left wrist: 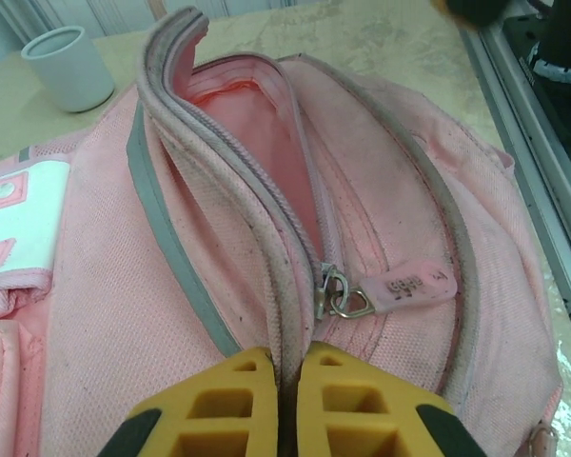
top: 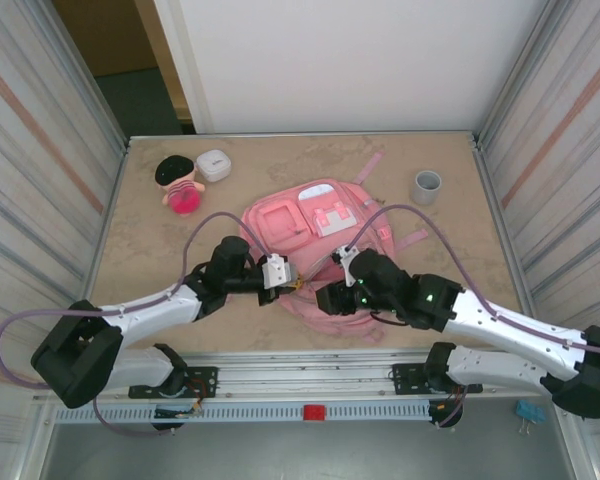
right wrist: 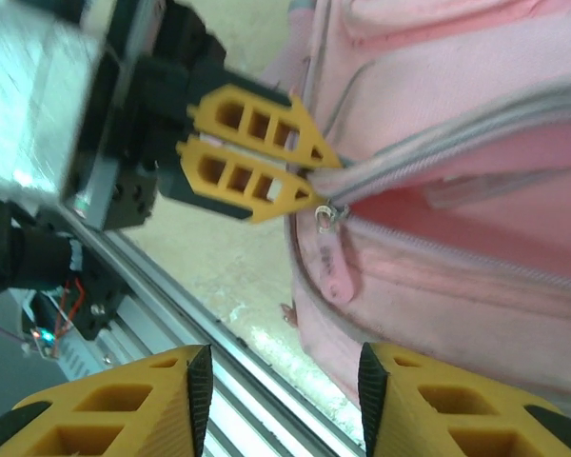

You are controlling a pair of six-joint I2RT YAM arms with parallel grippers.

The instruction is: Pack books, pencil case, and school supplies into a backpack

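Pink backpack [top: 310, 228] lies half unzipped, left gripper [left wrist: 287, 405] pinching its zip edge [left wrist: 266, 248]. Nearby, right gripper [right wrist: 284, 400] hovers, fingers spread.

Main opening [left wrist: 257, 124] of the backpack [top: 315, 225]: a narrow slit between raised zip edges, closed off at its near end by the left gripper [left wrist: 284, 405], which is clamped on the zip edge. Bare table [top: 150, 250] lies free on both sides. The doll [top: 178, 184], white box [top: 213, 165] and grey cup [top: 427, 186] are set near the far edge.

Lab cell: panelled walls [top: 40, 150], aluminium rail [top: 280, 380]
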